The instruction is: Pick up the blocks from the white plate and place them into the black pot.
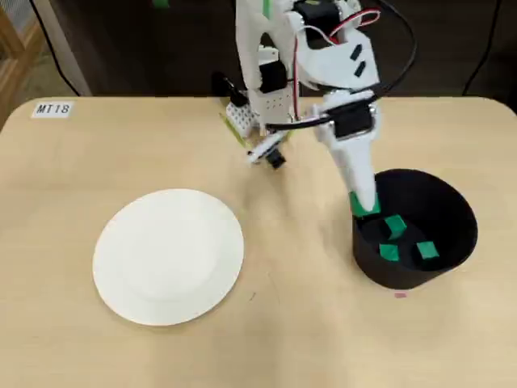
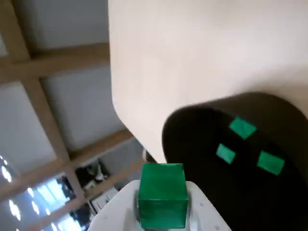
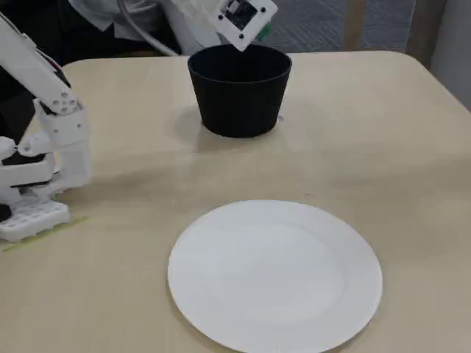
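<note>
1. Pincer (image 1: 365, 205): you have it pinching one green block (image 2: 162, 194). In the overhead view its white finger slopes down from the wrist to the pot's left rim, the green cube at its tip just over the rim. In the wrist view the block sits clamped between two white pads (image 2: 202, 214) at the bottom edge.

2. Table (image 1: 266, 339): pale wood top with rounded corners. It carries the arm's base, the plate and the pot. A small label reading "MT18" (image 1: 53, 109) lies at the far left corner in the overhead view.

3. Arm (image 1: 311, 65): your white arm rises from its base at the table's back edge, folds over at the top, and reaches down and to the right in the overhead view. Red and black cables loop around the upper joints. In the fixed view the base stands at the left, and the wrist (image 3: 239, 18) hangs above the pot's rim.

4. White plate (image 1: 168, 256): it lies flat, left of the pot in the overhead view and well apart from it. It holds no cubes.

5. Black pot (image 1: 452, 242): it stands upright to the right of the base in the overhead view.

6. Three green blocks (image 1: 395, 225): these lie loose on the pot's floor, near each other.
</note>
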Robot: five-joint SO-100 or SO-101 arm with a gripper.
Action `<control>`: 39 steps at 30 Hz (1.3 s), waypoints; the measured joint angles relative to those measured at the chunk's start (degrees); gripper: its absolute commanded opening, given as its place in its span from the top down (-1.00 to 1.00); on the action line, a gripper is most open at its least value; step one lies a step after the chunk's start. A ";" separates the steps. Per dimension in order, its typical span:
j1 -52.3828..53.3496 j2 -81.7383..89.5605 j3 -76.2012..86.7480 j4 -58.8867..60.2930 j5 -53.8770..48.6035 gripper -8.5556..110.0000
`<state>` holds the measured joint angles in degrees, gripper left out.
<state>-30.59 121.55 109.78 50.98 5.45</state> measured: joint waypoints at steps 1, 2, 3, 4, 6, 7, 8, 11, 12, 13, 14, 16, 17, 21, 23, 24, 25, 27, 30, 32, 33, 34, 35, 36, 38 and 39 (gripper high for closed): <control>-1.49 0.18 0.44 -0.26 0.00 0.90; -2.90 0.62 1.41 -1.05 0.00 0.90; -3.87 0.70 2.20 -2.11 0.00 0.90; -4.57 0.88 3.34 -3.25 0.00 0.90; -6.06 1.32 5.98 -6.15 0.00 0.90; -6.68 1.76 7.47 -7.73 0.00 0.90; -7.29 2.11 9.23 -9.49 0.00 0.90; -7.91 2.90 15.03 -15.21 0.00 0.90; -7.82 2.90 16.52 -16.70 0.00 0.90; -7.56 2.90 17.75 -17.84 0.00 0.90; -7.38 2.90 18.54 -18.72 0.00 0.90; -7.38 2.90 19.34 -19.95 -0.26 0.90; -7.38 2.81 19.34 -20.57 -0.35 0.90; -7.38 2.64 19.86 -21.45 -0.70 0.54; -7.38 2.64 19.86 -21.45 -1.93 0.42; -7.38 2.64 19.86 -21.45 -2.37 0.41; -7.38 2.64 19.86 -21.45 -2.72 0.40; -7.38 2.64 19.86 -21.53 -2.81 0.42; -7.38 2.64 19.86 -21.53 -2.81 0.68; -6.86 2.46 19.86 -21.53 -2.46 0.90; -6.33 2.46 19.86 -21.53 -2.29 0.90; -5.63 2.46 19.86 -21.71 -2.29 0.90; -4.75 2.46 19.86 -21.88 -2.29 0.90; -3.43 2.46 19.86 -21.97 -2.55 0.90; -0.18 2.46 19.86 -21.97 -3.69 0.90; 2.02 2.46 19.86 -21.97 -4.48 0.90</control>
<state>-28.56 124.01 129.64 29.00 0.97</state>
